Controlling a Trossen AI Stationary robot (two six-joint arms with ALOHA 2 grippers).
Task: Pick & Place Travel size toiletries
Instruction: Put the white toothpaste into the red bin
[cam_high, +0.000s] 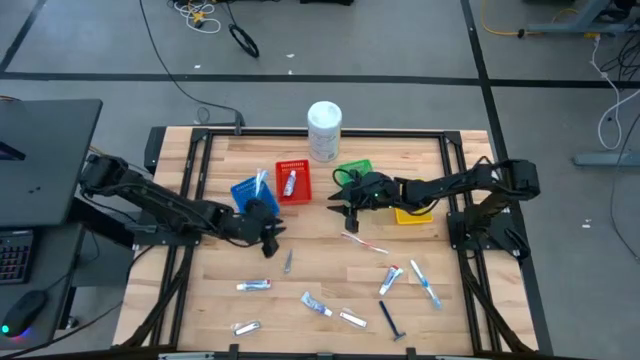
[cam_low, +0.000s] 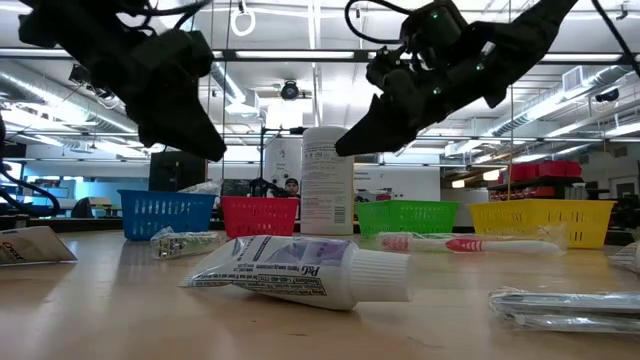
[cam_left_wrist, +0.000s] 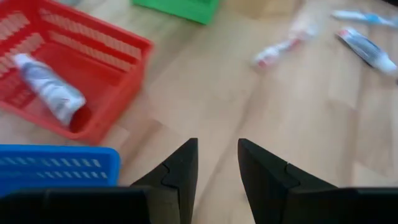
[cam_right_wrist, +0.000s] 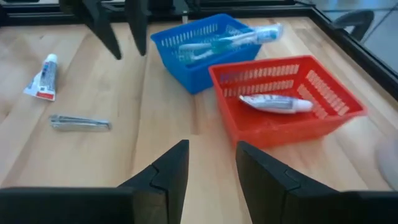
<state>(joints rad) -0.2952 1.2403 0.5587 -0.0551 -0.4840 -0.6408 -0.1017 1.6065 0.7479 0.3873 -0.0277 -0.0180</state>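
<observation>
The left gripper (cam_high: 268, 238) is hanging over the wooden bench (cam_high: 320, 290), just in front of the blue basket (cam_high: 248, 193), with its jaws standing slightly apart and nothing between them. The right gripper (cam_high: 348, 208) is hovering near the middle of the bench, in front of the green basket (cam_high: 355, 172) and just beside the red basket (cam_high: 294, 181); its jaws are likewise parted a little and holding nothing. One white toothpaste tube (cam_right_wrist: 277, 104) is lying inside the red basket, and a blue-white toothbrush (cam_right_wrist: 233, 41) is resting in the blue basket, its end sticking out over the rim. The other travel size toiletries are lying loose on the bench: a pink toothbrush (cam_high: 362, 242) just in front of the right gripper, a silvery sachet (cam_high: 288, 262) near the left gripper, a white-capped tube (cam_high: 253, 286) further forward, a tube (cam_high: 317, 305) near the front middle, another tube (cam_high: 390, 281) and a blue-white brush (cam_high: 425, 284) to the right, a dark blue razor (cam_high: 391, 320) near the front edge, and two more silvery sachets (cam_high: 246, 327) along the front. The yellow basket (cam_high: 416, 213) is sitting under the right arm, and the white tub (cam_high: 324, 130) is standing upright at the back of the bench, behind the red and green baskets.
</observation>
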